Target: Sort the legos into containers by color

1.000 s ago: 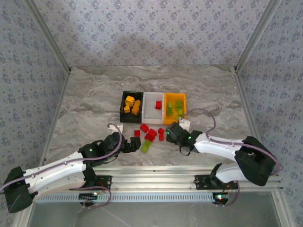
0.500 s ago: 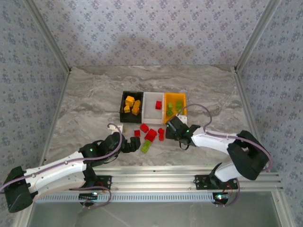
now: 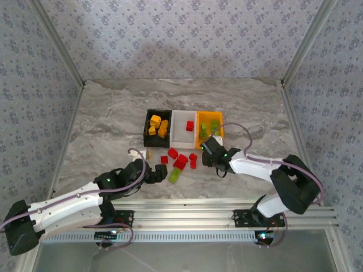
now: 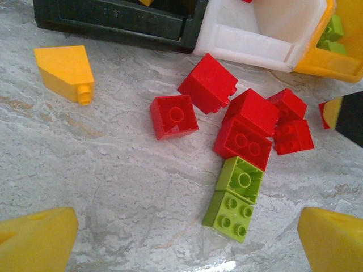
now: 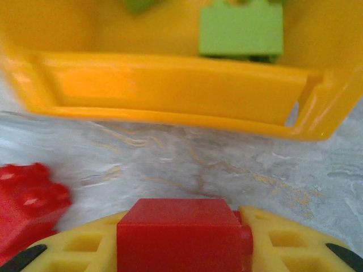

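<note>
Three containers stand side by side: a black bin (image 3: 157, 128) with orange-yellow legos, a white bin (image 3: 182, 129) with one red lego, and an orange-yellow bin (image 3: 209, 126) with green legos. Several red legos (image 3: 179, 160) and two joined green legos (image 3: 174, 175) lie on the table in front of them. My right gripper (image 3: 205, 154) is shut on a red lego (image 5: 181, 232) just in front of the orange-yellow bin's wall (image 5: 170, 85). My left gripper (image 4: 184, 243) stands open low over the table, next to the green legos (image 4: 233, 199).
One orange-yellow lego (image 4: 65, 68) lies loose on the marble table in front of the black bin (image 4: 113, 22). Another red lego (image 5: 28, 198) lies left of my right gripper. Patterned walls enclose the table (image 3: 102, 124) at the sides and back.
My right gripper has moved a little toward the bins and has closed on a red lego. The left arm has not moved.
</note>
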Robot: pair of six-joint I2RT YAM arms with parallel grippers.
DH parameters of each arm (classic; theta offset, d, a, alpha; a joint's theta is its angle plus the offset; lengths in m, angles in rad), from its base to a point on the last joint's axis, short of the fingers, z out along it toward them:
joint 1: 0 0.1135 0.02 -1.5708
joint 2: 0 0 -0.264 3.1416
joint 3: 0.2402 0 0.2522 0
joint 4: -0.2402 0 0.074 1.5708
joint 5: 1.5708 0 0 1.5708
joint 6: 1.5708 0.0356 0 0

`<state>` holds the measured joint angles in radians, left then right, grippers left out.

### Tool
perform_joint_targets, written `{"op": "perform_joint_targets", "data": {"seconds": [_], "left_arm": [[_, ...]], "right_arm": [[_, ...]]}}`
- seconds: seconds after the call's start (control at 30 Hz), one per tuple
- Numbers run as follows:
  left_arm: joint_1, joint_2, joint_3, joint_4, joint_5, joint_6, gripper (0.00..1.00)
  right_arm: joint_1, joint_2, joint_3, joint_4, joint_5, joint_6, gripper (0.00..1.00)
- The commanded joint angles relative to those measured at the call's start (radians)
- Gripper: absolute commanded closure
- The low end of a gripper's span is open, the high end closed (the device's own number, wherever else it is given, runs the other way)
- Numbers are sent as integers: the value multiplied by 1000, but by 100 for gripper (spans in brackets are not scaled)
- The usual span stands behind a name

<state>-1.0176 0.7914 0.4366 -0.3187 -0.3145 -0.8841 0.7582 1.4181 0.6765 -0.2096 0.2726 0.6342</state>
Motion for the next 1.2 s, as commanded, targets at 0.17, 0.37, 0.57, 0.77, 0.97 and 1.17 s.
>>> {"op": "perform_joint_targets", "data": {"seconds": [0.17, 0.37, 0.57, 0.77, 0.97, 1.17], "left_arm": [[-7, -27, -10, -39, -45, -10, 1], [-7, -29, -7, -57, -42, -15, 1], [-9, -37, -7, -74, -22, -15, 0], [-8, 7, 1, -53, 27, 35, 0], [-37, 165, 64, -17, 104, 131, 1], [-166, 423, 201, -25, 61, 206, 8]], "right_arm": [[96, -42, 216, -47, -10, -96, 64], [75, 208, 451, -44, -11, -106, 62], [33, 406, 688, -121, 17, -88, 57], [8, 495, 837, -180, 0, -91, 33], [15, 386, 756, -131, 19, -79, 26], [20, 197, 533, -57, 25, -33, 24]]}}
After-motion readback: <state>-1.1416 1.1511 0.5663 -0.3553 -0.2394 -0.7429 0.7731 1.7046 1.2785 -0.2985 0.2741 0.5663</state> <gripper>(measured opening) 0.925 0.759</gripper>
